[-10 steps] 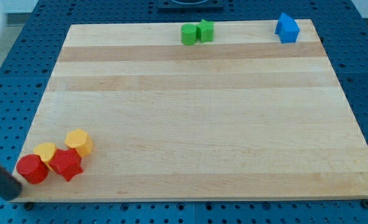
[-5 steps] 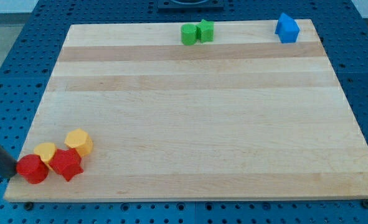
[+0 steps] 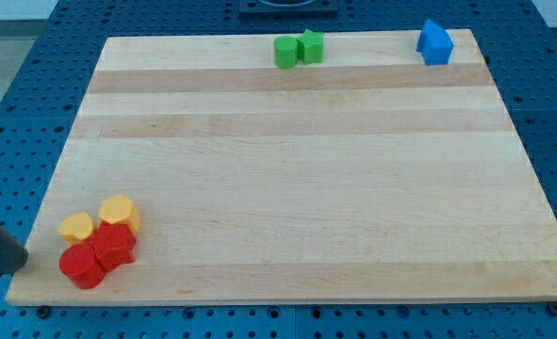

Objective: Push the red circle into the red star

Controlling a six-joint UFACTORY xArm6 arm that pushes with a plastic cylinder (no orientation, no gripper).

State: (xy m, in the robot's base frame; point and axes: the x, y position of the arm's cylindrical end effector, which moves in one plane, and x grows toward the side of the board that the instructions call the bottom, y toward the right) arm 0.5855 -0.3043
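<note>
My tip [image 3: 21, 266] is sitting at the left edge of the wooden surface [image 3: 297, 169], near its bottom left corner, with the dark rod running up and off the view's left side. This arm is carrying no gripper, so there is nothing to report as open or closed; the rod's end is touching no block. Just to the view's right of my tip, with a small gap between, the red circle [image 3: 80, 266] is lying low on the surface, and it is pressing against the red star [image 3: 114, 248], which is sitting up and to the right of it, a little farther from my tip. Two yellow blocks are crowding the same cluster: one yellow block [image 3: 75, 227] is lying above the red circle, and the other yellow block [image 3: 120, 212] is resting against the top of the red star. Far from my tip, along the view's top edge, a green block [image 3: 286, 53] and a green star [image 3: 311, 45] are sitting side by side, touching, and a blue block [image 3: 434, 42] is standing near the top right corner.
</note>
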